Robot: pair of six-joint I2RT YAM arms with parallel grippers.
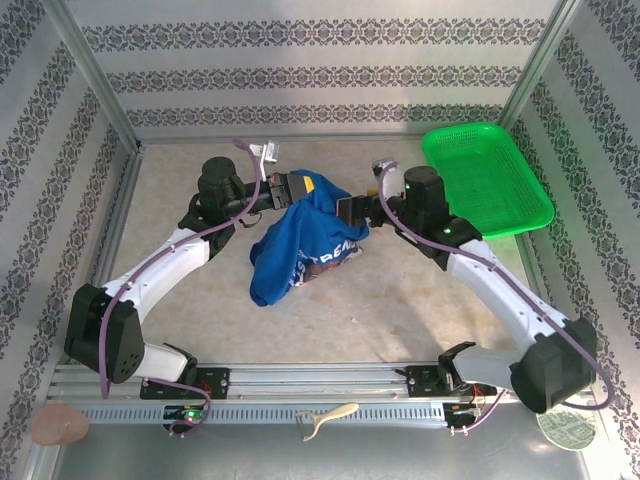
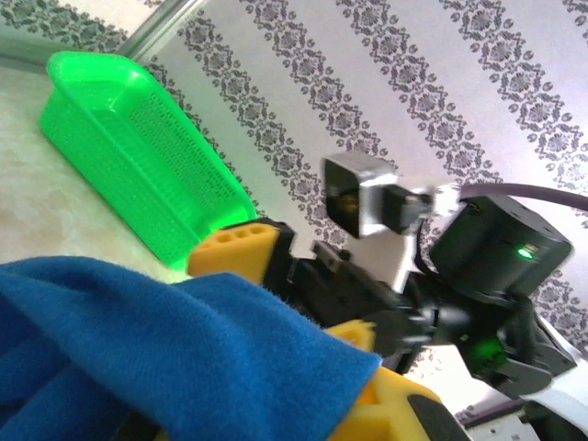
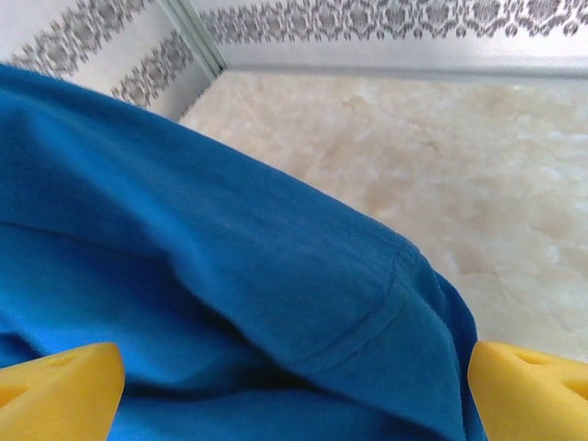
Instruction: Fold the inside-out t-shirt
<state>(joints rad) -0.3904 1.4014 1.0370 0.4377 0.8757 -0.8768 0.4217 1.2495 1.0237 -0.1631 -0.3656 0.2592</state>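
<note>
- Royal-blue short-sleeved cotton t-shirt (image 1: pixel 288 252) hanging bunched at mid-table, lower part resting on beige table (image 1: pixel 410 300).
- Left gripper (image 1: pixel 300 186) clamping shirt's upper edge, fingers together on cloth.
- Right gripper (image 1: pixel 352 208) sitting against shirt's right side, fingers spread wide, hemmed edge lying between them, unpinched.
- Green plastic mesh basket (image 1: pixel 485 180) standing far right, well apart.
- Progress: looking early; no fold showing.
- Remaining: spreading shirt flat, then folding.
</note>
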